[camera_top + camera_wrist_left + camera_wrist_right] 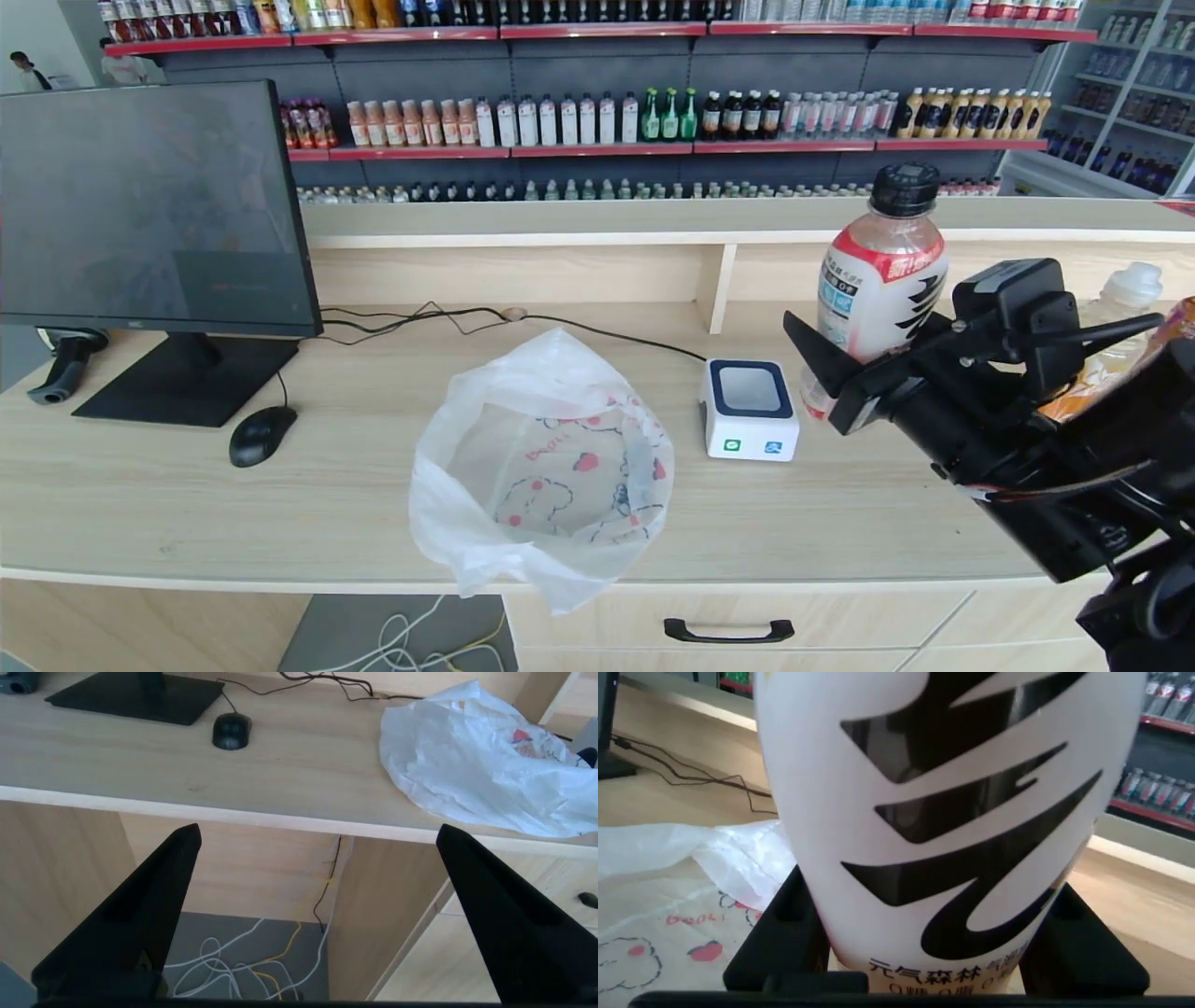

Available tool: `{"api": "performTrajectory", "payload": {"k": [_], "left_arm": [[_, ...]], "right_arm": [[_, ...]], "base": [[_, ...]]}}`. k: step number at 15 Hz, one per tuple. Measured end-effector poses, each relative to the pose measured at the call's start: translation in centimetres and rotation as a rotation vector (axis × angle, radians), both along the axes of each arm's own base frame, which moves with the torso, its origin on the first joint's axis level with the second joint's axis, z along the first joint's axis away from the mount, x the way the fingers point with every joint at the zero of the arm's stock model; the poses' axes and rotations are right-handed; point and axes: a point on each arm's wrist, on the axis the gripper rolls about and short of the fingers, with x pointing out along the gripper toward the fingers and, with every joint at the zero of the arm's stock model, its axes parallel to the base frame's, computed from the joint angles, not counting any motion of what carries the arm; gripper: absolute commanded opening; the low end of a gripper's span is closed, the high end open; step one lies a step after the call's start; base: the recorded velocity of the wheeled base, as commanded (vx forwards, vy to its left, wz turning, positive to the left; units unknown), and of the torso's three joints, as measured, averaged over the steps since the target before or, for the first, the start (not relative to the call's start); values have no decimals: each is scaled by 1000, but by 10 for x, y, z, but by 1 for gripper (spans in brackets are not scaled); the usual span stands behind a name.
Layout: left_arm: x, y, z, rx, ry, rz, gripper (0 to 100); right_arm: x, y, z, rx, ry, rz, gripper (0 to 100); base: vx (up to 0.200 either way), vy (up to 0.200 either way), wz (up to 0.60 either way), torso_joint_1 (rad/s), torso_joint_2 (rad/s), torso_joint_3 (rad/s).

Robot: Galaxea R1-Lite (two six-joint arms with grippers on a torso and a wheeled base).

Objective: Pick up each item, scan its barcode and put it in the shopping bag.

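Head view: the right gripper [882, 350] holds a bottle [882, 271] just right of the scanner [750, 408].
Bottle axis: upright, cap on top, with the jaws around its lower half.
Bottle height: I cannot tell whether its base rests on the counter [280, 504] or hangs just above it.
Key relation: the scanner's window faces up and lies to the left of the bottle, close beside its lower end.
Bag: the bag [546, 467] sits open-mouthed on the counter, left of the scanner and a little nearer the front edge.
Right gripper state: clamped on the bottle, one finger on each side of its label, as the right wrist view shows [952, 812].
Left gripper state: the left gripper [318, 840] has its jaws spread wide and holds nothing. It is held in front of the counter's front edge, well left of the scanner.
Nearer arm: the right one, judging by how close it is to the scanner.
Next move, as a judgement: shift the bottle left over the window, probably tilting it so the label faces down; the barcode's position is not visible.
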Motion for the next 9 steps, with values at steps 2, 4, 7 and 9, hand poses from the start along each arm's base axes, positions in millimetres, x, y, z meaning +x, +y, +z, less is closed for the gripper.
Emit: {"api": "performTrajectory", "payload": {"k": [2,4,7,9], "left_arm": [[0,0,0,0,1,-1,100],[0,0,0,0,1,0,100],[0,0,0,-1,0,0,100],[0,0,0,-1,-1,-1,100]], "right_arm": [[8,4,1,-40,-29,-17,0],[14,8,-1,-104,-57,9,0],[23,5,-8,-345,-201,199,0],[32,-2,-14,-421,-237,237,0]], "base": [[0,0,0,0,0,0],[0,0,0,0,0,0],[0,0,0,0,0,0],[0,0,0,0,0,0]]}}
